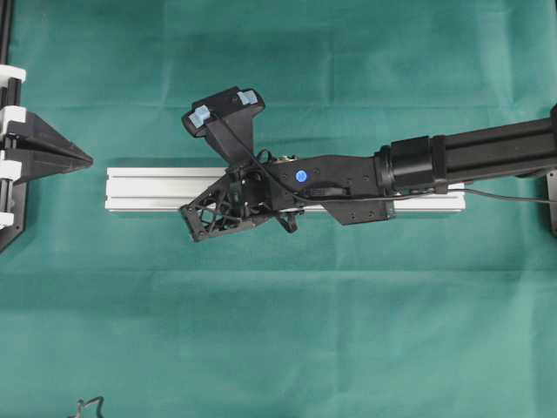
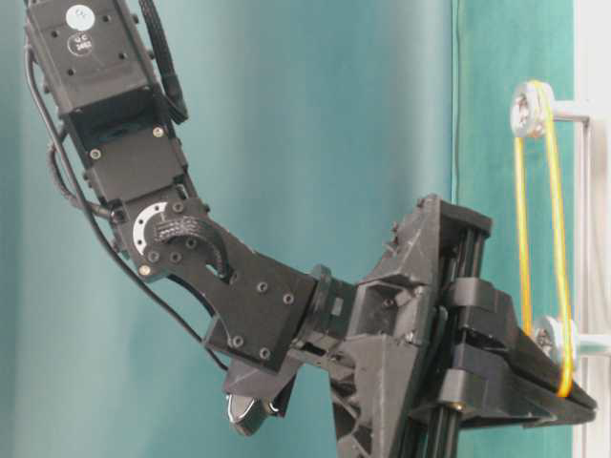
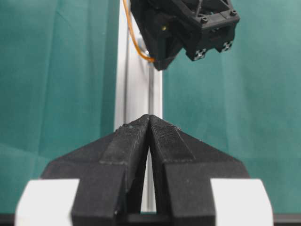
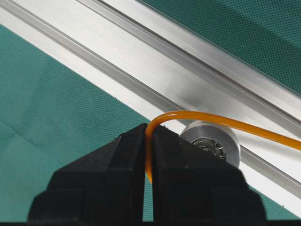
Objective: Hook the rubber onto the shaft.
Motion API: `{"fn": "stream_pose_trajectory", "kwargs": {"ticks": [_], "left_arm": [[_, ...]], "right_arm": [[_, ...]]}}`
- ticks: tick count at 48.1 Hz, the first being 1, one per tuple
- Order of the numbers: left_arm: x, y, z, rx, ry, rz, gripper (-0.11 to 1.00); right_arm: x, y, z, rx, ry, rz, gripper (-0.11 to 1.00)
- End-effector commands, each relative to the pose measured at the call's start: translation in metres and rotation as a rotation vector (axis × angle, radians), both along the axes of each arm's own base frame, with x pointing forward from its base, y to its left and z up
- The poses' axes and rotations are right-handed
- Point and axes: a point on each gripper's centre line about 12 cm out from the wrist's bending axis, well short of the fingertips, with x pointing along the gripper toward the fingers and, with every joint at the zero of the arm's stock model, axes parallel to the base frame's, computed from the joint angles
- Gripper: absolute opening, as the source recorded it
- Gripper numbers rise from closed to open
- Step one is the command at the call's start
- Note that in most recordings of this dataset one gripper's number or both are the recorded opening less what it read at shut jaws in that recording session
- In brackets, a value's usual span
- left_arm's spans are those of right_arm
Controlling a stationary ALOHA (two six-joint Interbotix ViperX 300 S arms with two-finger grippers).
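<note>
The rubber [image 4: 197, 116] is a thin orange band, and my right gripper [image 4: 149, 129] is shut on one end of it. The band bends out of the jaws and runs over a silver shaft roller [image 4: 212, 142] on the aluminium rail [image 4: 155, 66]. In the table-level view the rubber [image 2: 554, 219] is stretched from the upper roller [image 2: 528, 107] past the lower roller [image 2: 557, 336] to my right gripper [image 2: 570, 396]. My left gripper [image 3: 149, 118] is shut on nothing and points along the rail [image 3: 136, 89], well short of the right gripper [image 3: 183, 28].
Green cloth covers the table [image 1: 348, 331]. The rail [image 1: 148, 187] lies across the middle, with the right arm [image 1: 452, 157] stretched over it. The left gripper [image 1: 83, 159] rests at the rail's left end. A small black object [image 1: 87, 407] sits at the bottom left edge.
</note>
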Motion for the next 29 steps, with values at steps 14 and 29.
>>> {"fn": "stream_pose_trajectory", "kwargs": {"ticks": [14, 29], "left_arm": [[0.0025, -0.0001, 0.0085, 0.003, -0.021, -0.002, 0.0], [0.0026, -0.0001, 0.0091, 0.003, -0.023, -0.002, 0.0]], "right_arm": [[0.0018, 0.0069, 0.0094, 0.006, -0.027, 0.011, 0.05], [-0.0002, 0.0124, 0.0067, 0.005, -0.018, 0.021, 0.05]]}}
